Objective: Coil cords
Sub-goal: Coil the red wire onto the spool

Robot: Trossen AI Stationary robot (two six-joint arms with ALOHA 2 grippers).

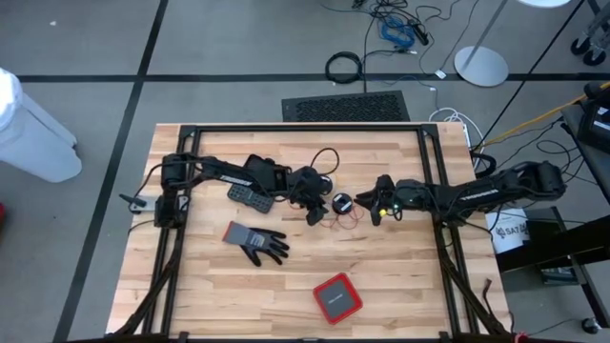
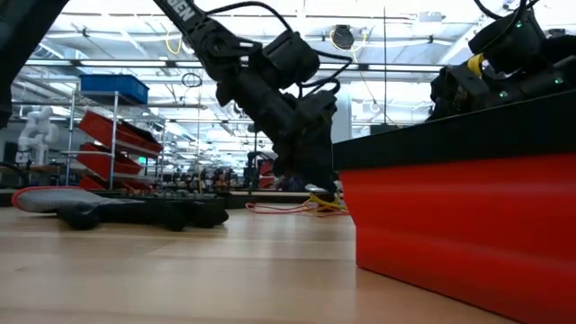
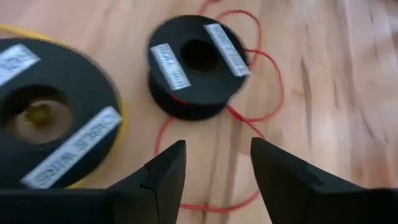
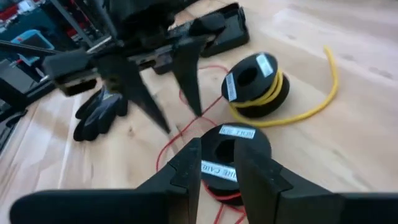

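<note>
Left wrist view — red wire [image 3: 261,81], loose loops around its black spool [image 3: 196,68] at table centre; yellow wire [image 4: 311,99] and spool at its 8 o'clock. Likely light, springy; take the free strand. Left gripper [image 3: 217,168] open above loops; right gripper [image 4: 217,162] slightly open, short of red spool. Glove [image 1: 257,240] at 8 o'clock — clear.
</note>
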